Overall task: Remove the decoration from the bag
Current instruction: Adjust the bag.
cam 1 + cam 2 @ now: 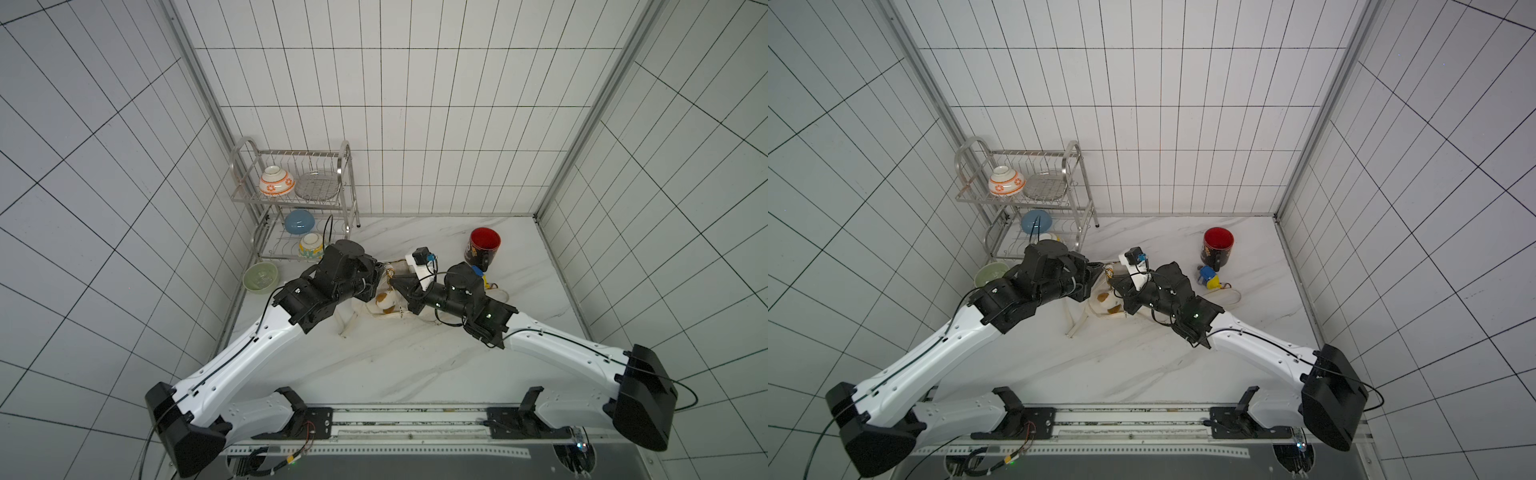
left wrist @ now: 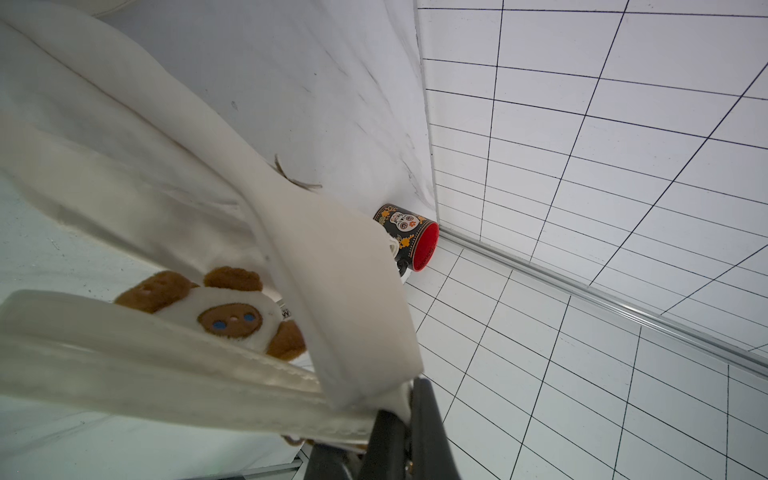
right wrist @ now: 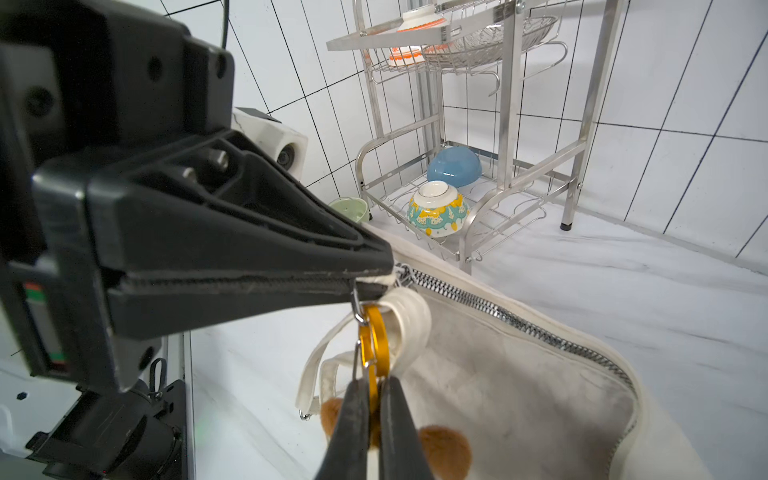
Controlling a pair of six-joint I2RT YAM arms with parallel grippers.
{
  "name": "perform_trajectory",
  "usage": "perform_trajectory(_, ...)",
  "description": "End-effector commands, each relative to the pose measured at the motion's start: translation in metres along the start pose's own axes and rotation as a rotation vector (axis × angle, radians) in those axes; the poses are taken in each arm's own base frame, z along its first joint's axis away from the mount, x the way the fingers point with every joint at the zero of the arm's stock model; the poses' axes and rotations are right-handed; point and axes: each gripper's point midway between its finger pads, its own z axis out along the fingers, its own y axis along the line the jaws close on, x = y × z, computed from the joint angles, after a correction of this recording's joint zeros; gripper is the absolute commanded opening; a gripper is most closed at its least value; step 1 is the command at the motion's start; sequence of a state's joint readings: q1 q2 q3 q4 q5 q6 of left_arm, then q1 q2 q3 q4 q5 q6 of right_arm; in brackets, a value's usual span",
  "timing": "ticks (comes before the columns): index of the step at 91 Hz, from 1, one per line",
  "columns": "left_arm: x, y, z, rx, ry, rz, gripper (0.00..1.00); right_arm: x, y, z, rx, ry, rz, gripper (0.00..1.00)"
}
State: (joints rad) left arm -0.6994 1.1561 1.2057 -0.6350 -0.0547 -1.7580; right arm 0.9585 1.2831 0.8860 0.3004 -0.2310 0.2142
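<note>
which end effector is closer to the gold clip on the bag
Right. The right end effector is shut on the gold clip itself. The left end effector pinches the bag at the zipper end, close by the clip.

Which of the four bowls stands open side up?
The pale green bowl, on the counter beside the rack. The orange-patterned bowl, blue bowl and yellow-teal bowl all sit upside down on the rack's shelves.

A red-lined mug (image 1: 485, 247) stands well apart from a steel rack (image 1: 348, 178) holding bowls (image 1: 276, 181).
</note>
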Motion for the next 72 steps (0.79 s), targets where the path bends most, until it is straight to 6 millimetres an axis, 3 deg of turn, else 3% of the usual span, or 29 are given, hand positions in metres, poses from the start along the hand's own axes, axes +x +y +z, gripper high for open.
perform_trajectory(1, 0.000, -0.014, -0.009, 0.071, -0.007, 0.054, 0.20, -0.019, 0.009, -0.013, -0.055, -0.049, 0.011, 0.00)
perform_trajectory(20, -0.007, -0.012, -0.014, 0.070, -0.030, 0.208, 0.45, -0.026, 0.006, -0.027, -0.098, -0.038, 0.044, 0.00)
perform_trajectory(33, -0.012, -0.019, -0.022, 0.093, -0.054, 0.441, 0.54, -0.028, 0.005, -0.029, -0.138, -0.015, 0.054, 0.00)
perform_trajectory(50, 0.002, -0.023, -0.041, 0.176, 0.020, 0.986, 0.56, -0.028, 0.004, -0.032, -0.167, 0.014, 0.065, 0.00)
perform_trajectory(61, 0.017, -0.005, -0.055, 0.243, 0.088, 1.418, 0.56, -0.030, 0.003, -0.034, -0.185, 0.028, 0.068, 0.00)
perform_trajectory(72, 0.029, 0.016, -0.064, 0.297, 0.204, 1.733, 0.61, -0.027, 0.004, -0.036, -0.208, 0.050, 0.068, 0.00)
